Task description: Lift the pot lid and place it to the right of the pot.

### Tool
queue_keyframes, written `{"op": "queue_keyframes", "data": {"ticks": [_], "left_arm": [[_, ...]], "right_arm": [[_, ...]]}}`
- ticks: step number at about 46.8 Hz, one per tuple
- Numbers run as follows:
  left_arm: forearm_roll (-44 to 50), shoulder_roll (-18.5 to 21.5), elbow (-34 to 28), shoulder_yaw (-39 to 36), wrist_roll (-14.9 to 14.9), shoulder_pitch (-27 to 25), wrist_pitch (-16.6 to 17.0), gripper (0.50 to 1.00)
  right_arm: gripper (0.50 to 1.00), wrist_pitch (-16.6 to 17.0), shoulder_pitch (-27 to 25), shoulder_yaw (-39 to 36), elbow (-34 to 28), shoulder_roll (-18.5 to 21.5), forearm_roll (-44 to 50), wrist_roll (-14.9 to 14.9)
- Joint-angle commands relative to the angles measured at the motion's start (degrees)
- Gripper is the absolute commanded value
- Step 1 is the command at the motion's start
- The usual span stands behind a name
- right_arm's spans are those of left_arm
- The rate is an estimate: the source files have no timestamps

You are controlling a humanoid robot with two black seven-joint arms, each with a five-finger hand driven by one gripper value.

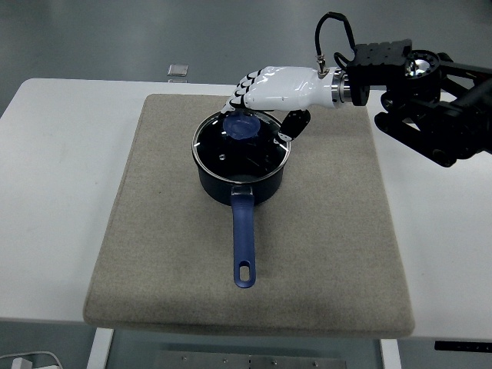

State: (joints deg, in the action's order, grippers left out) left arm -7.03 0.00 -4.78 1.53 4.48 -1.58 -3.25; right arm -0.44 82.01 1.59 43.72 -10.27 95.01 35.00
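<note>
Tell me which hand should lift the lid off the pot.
The right hand. It is already over the lid with its fingers at the blue knob, and the free mat lies on its side. No left hand is in view.

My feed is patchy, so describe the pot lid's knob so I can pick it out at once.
On the white table lies a grey mat, with a dark blue saucepan on its far half. The knob tops the glass lid, under the white right hand. It is the only dark blue disc; the handle is long.
</note>
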Motion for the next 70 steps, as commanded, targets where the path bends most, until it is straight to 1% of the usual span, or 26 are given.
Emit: {"op": "queue_keyframes", "data": {"ticks": [1,70], "left_arm": [[0.0,0.0,0.0,0.1,0.0,0.0,0.0,1.0],[0.0,0.0,0.0,0.0,0.0,0.0,0.0,1.0]], "right_arm": [[0.903,0.1,0.8,0.0,-0.1,0.2,0.0,0.0],[0.901,0.0,0.7,2.7,0.0,1.5,0.0,0.0]]}}
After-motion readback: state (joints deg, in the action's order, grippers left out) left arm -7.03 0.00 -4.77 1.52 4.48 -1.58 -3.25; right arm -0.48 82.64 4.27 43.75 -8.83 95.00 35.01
